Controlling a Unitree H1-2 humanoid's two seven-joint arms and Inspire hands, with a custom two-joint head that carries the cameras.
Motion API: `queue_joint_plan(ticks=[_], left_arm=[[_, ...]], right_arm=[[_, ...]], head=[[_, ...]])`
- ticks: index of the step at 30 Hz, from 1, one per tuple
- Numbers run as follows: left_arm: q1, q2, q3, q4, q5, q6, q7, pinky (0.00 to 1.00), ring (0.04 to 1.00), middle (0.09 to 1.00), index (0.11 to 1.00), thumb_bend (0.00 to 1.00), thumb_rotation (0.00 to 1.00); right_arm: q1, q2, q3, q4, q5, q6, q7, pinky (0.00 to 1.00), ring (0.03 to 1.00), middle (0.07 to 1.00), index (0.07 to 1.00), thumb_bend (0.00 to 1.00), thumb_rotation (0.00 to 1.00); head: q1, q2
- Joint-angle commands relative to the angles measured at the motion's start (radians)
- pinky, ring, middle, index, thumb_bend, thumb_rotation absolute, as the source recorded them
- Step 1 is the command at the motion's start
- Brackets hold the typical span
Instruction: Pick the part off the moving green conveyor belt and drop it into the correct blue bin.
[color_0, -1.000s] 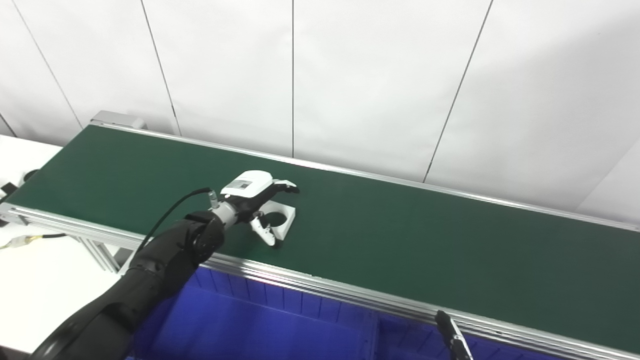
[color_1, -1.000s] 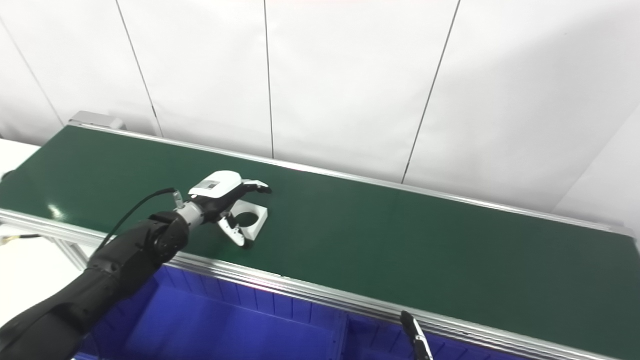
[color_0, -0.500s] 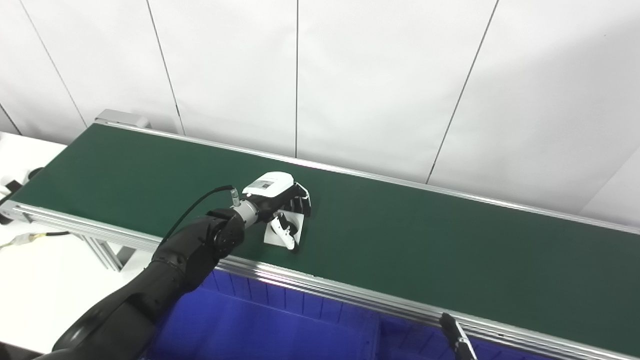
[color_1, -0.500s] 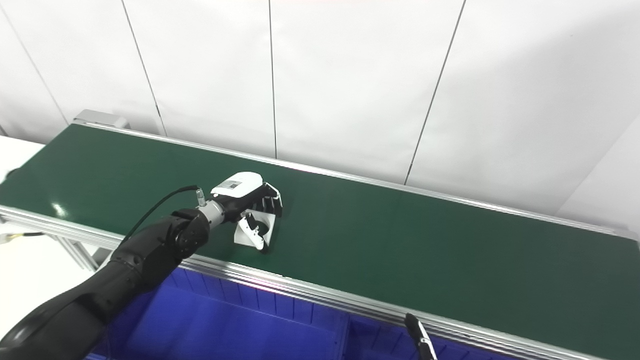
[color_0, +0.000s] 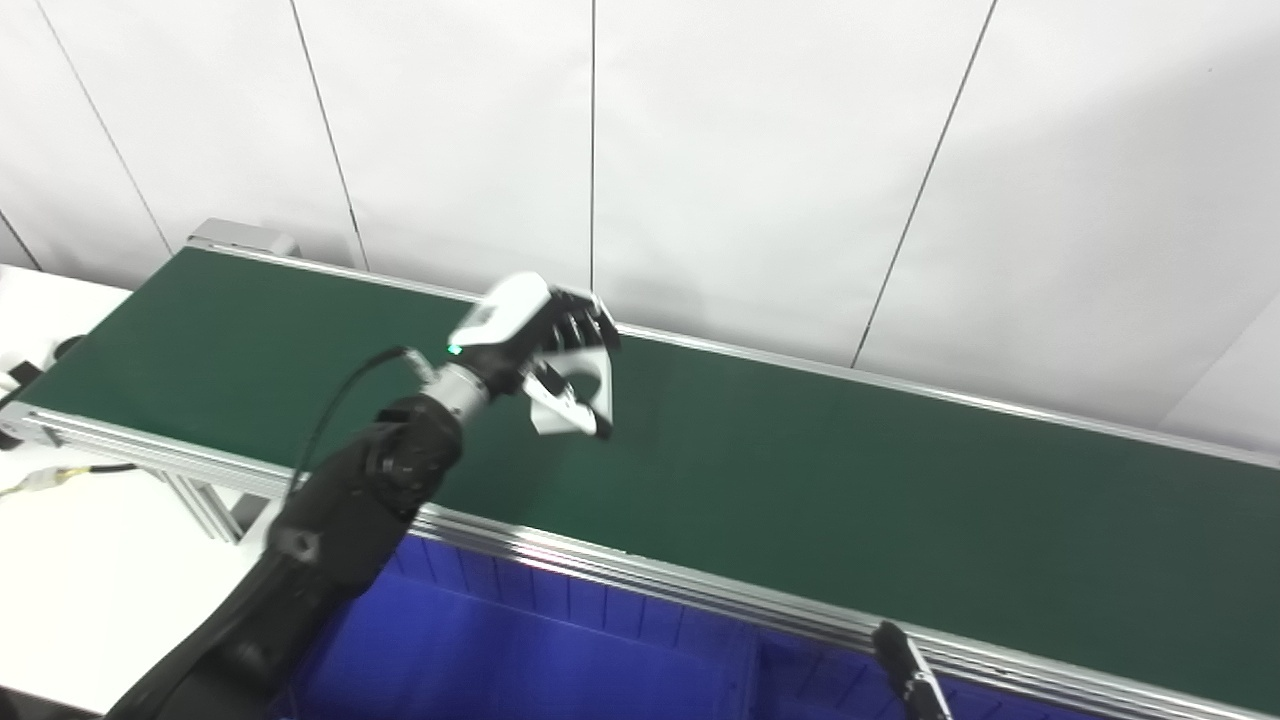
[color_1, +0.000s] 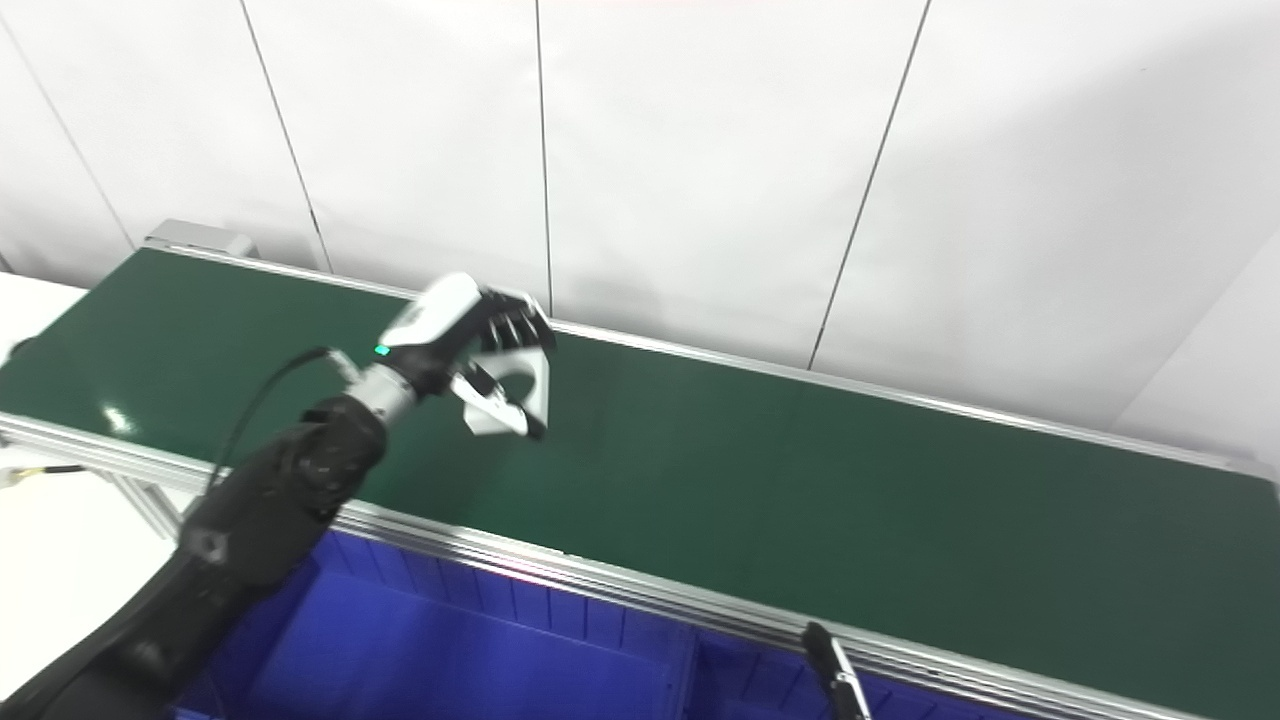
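My left hand (color_0: 540, 335) is shut on the white square part with a round hole (color_0: 583, 393) and holds it in the air above the green conveyor belt (color_0: 800, 480). The part is tilted on edge, with fingers over its top and thumb beneath. The same hand (color_1: 470, 330) and part (color_1: 520, 390) show in the right eye view. Of my right hand only a dark tip (color_0: 905, 670) shows at the bottom edge; I cannot tell whether it is open or shut.
Blue bins (color_0: 520, 660) sit below the belt's near aluminium rail (color_0: 650, 580), with a divider wall (color_0: 745, 665) between two compartments. A white wall stands behind the belt. A white table with cables (color_0: 60, 480) is at the left.
My left hand closed on the part, tipped it up and lifted it off the belt. The camera view shifted slightly.
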Motion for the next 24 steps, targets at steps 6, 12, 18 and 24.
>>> queue_joint_plan(ticks=[6, 12, 18, 24], left_arm=[[0.063, -0.035, 0.046, -0.170, -0.143, -0.105, 0.002, 0.38, 0.407, 0.486, 0.543, 0.49, 0.00], [0.205, -0.069, 0.044, -0.291, -0.224, -0.097, -0.046, 0.38, 0.410, 0.481, 0.543, 0.49, 0.00], [0.326, -0.117, 0.018, -0.280, -0.239, -0.146, -0.058, 0.36, 0.399, 0.488, 0.540, 0.49, 0.00], [0.433, -0.141, -0.025, -0.218, -0.184, -0.215, -0.048, 0.37, 0.408, 0.495, 0.530, 0.50, 0.00]], right_arm=[[0.016, 0.004, 0.016, -0.062, -0.029, -0.053, -0.030, 0.91, 0.917, 0.903, 0.909, 0.86, 0.77], [0.032, 0.009, 0.024, -0.101, -0.057, -0.053, -0.042, 0.88, 0.903, 0.899, 0.900, 0.87, 0.75], [0.042, 0.034, 0.012, -0.130, -0.081, -0.052, -0.033, 0.90, 0.907, 0.904, 0.902, 0.87, 0.74], [0.043, 0.066, -0.012, -0.144, -0.094, -0.052, -0.010, 0.90, 0.900, 0.899, 0.900, 0.91, 0.75]], head=[[-0.060, 0.050], [-0.152, 0.107], [-0.225, 0.180], [-0.246, 0.214]])
